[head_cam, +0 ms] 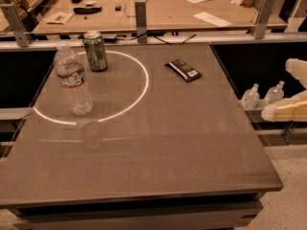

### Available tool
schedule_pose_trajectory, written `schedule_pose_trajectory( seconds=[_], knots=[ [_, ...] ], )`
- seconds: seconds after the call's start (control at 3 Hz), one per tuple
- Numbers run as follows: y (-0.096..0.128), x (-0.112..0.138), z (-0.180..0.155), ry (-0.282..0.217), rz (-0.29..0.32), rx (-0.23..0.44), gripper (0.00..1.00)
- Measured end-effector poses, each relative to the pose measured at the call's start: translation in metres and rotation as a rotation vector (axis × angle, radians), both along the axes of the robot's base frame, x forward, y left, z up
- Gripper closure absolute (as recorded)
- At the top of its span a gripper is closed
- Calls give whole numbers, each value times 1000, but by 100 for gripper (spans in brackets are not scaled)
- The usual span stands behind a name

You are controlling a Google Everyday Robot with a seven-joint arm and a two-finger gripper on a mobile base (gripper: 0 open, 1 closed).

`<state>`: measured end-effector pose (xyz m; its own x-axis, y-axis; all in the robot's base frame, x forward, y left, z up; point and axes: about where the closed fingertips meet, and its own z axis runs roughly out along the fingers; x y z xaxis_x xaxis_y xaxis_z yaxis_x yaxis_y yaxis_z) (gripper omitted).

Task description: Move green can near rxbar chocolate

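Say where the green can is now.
The green can stands far left on the table, just behind the water bottle, left of the rxbar chocolate; the gripper hangs off the right edge.

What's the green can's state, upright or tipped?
Upright: green can stands on its base, silver top up. Gripper hangs off the table's right edge, open.

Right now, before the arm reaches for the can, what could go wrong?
The gripper hangs off the right edge of the table, far from the can; reaching across, it might sweep the snack bar. The water bottle stands close to the can, so a wide approach could topple it. The upright can might tip if pushed instead of lifted.
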<state>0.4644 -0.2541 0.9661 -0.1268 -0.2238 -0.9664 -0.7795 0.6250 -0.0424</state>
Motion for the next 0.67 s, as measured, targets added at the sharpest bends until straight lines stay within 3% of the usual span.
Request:
schedule_pose_trajectory(
  seconds=[0.33,0.67],
  knots=[
    [9,7,6,6,-33,52,0],
    [9,7,5,6,-32,52,0]
  ],
)
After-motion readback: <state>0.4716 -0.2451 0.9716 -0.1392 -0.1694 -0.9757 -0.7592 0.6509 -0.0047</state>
